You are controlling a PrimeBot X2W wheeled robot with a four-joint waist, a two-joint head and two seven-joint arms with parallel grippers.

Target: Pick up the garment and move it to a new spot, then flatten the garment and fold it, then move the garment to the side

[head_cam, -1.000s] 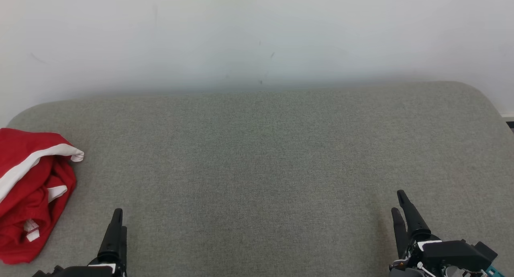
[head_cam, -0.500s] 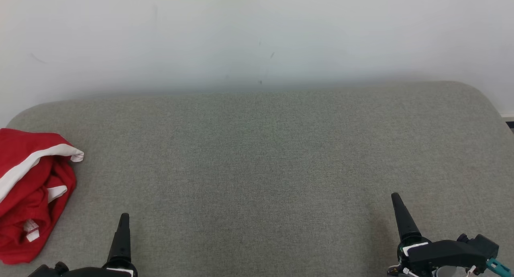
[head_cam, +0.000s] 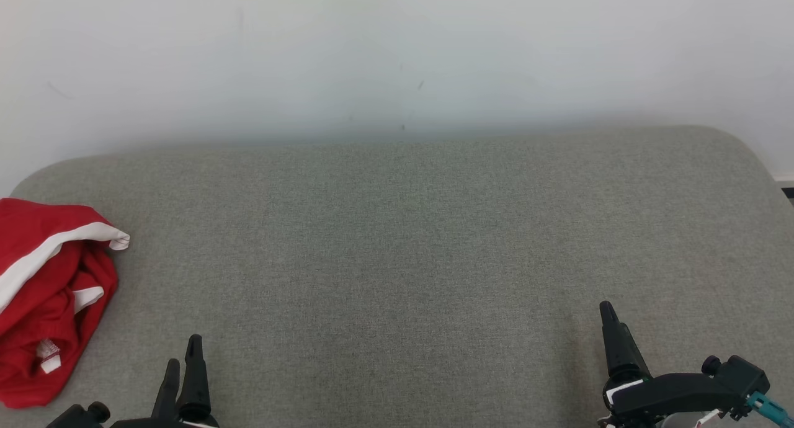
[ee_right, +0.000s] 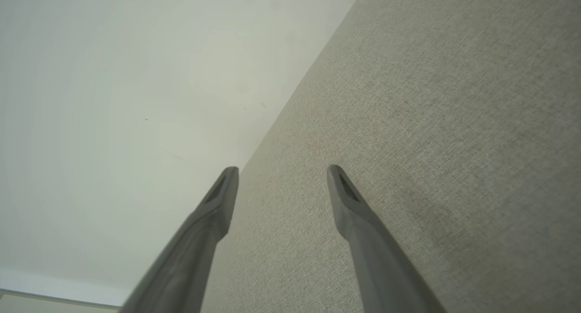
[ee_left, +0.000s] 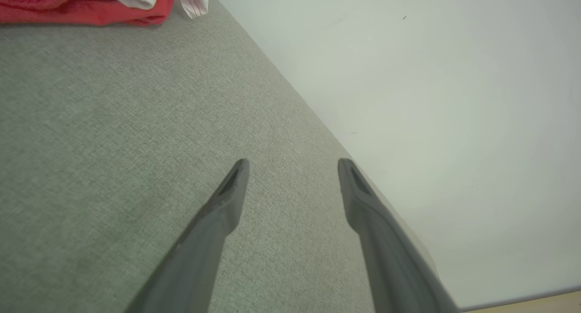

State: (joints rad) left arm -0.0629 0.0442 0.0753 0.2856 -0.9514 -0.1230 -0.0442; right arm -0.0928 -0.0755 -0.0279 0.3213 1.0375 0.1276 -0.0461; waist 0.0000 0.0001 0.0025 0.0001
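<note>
The garment (head_cam: pixel 46 298) is a crumpled red piece with white stripes, bunched at the far left edge of the grey padded surface (head_cam: pixel 409 248); its hem also shows as the garment (ee_left: pixel 91 7) at the top left of the left wrist view. My left gripper (head_cam: pixel 184 363) hovers low at the lower left, to the right of the garment and apart from it, open and empty (ee_left: pixel 292 165). My right gripper (head_cam: pixel 609 313) sits at the lower right, far from the garment, also open with nothing between its fingers (ee_right: pixel 282 170).
A plain white wall (head_cam: pixel 397 56) rises right behind the padded surface. The surface has rounded back corners, and its right end (head_cam: pixel 753 161) drops off near a dark strip of floor.
Both grippers have rolled at the wrist, the left now showing two fingers, the right one. The garment has not moved.
</note>
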